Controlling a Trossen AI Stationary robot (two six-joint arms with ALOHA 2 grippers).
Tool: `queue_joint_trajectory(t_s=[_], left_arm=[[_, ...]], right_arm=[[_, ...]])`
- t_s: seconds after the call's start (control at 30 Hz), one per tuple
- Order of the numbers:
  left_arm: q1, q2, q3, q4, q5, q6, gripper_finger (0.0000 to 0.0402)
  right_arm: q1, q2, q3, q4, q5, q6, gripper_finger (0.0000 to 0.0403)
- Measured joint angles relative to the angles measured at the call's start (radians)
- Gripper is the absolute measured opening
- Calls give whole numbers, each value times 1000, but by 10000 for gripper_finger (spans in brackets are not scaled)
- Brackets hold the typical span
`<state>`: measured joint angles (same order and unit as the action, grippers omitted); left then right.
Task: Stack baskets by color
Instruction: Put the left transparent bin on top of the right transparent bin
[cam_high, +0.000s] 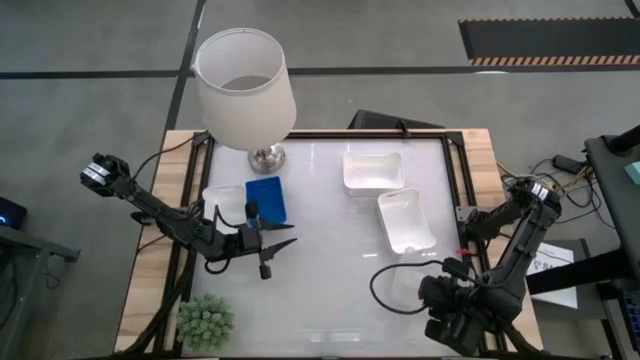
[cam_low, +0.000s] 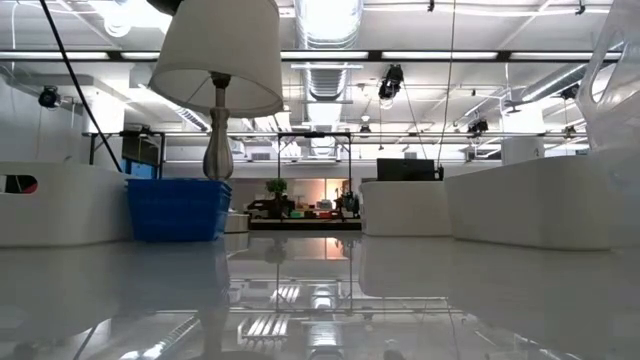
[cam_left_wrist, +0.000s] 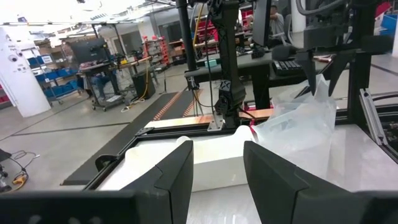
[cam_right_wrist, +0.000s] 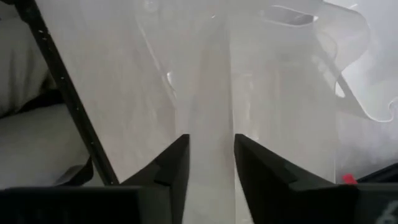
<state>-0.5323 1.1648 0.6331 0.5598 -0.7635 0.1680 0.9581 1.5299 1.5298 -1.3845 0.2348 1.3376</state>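
four baskets lie on the table (cam_high: 330, 290), seen from above. at the far left, the left gripper (cam_high: 262, 247) is well up over the near-left part of the table, with its fingers spread and nothing between them. its tips point toward the middle of the table. just behind it lies a white basket (cam_high: 222, 203), and the blue basket (cam_high: 267, 197) lies beside that one on the right, touching it or almost. the dark base of the gripper covers the near edge of the blue basket. behind these two stands a lamp (cam_high: 245, 85) with a white shade and a metal foot. at the near-left corner is a small green plant (cam_high: 206, 322).

more to the right, past the middle, a second white basket (cam_high: 373, 170) sits at the far side. a third white basket (cam_high: 405, 221) lies near it, closer to the front and turned a little. the two touch or almost touch. all baskets lie single; none is stacked.

at the far right, the right gripper (cam_high: 450, 325) is at the near-right corner, at the edge of the table. in its wrist view the fingers (cam_right_wrist: 171, 171) are a little apart and they pinch nothing. a clear plastic thing (cam_right_wrist: 348, 62) shows close in front of them, but i cannot tell what it is.

in the low view the blue basket (cam_low: 178, 208) stands under the lamp, with white baskets at both sides.
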Motion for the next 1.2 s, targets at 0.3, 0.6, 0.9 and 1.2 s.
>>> queue_joint_trajectory(t_s=[0.3,0.6,0.9,1.2], left_arm=[[0,0,0,0,0,0,125],[0,0,-1,0,0,-2,125],[0,0,-1,0,0,-3,125],[0,0,-1,0,0,-4,125]], right_arm=[[0,0,-48,34,13,2,16],[0,7,-82,39,80,6,74],[-1,11,-163,116,76,-9,128],[-1,14,-226,169,45,-1,48]])
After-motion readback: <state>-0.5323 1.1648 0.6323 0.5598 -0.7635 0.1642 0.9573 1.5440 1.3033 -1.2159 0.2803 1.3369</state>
